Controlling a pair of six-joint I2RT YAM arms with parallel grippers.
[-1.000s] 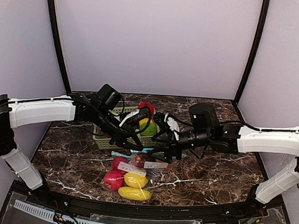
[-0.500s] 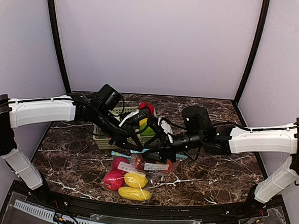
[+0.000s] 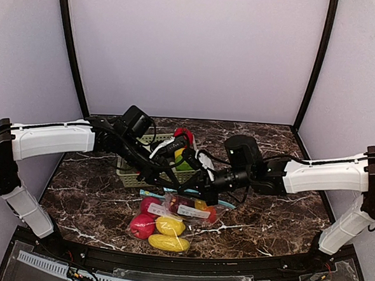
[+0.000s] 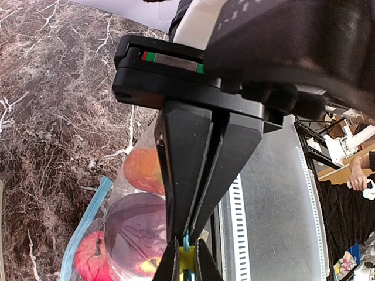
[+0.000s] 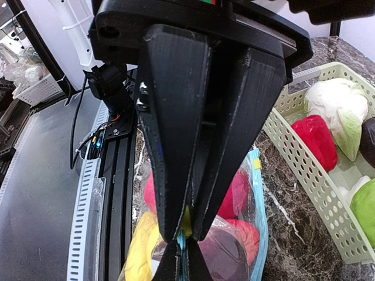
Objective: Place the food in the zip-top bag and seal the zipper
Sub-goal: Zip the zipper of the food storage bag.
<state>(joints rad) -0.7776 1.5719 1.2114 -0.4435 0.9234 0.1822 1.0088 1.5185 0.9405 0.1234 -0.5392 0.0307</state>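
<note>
The clear zip-top bag (image 3: 182,211) lies on the marble near the front. It holds food: red (image 3: 142,225) and yellow (image 3: 169,226) pieces, plus a purple piece (image 4: 137,234) and an orange one (image 4: 143,170). My left gripper (image 3: 169,188) (image 4: 186,241) is shut on the bag's blue zipper strip at the yellow tab. My right gripper (image 3: 190,193) (image 5: 180,234) meets it tip to tip, shut on the same blue strip. More food stays in the basket: a pale cabbage (image 5: 340,111), a red piece (image 5: 316,137) and a green piece (image 5: 366,208).
The pale green slatted basket (image 3: 129,175) (image 5: 304,170) stands just behind the bag, under the left arm. The table's black front rail (image 3: 167,261) runs close below the bag. Both grippers meet above the middle of the table.
My right gripper has moved left to the bag's mouth and closed on the zipper strip. The bag's upper edge has shifted with it. The left arm has stayed put.
</note>
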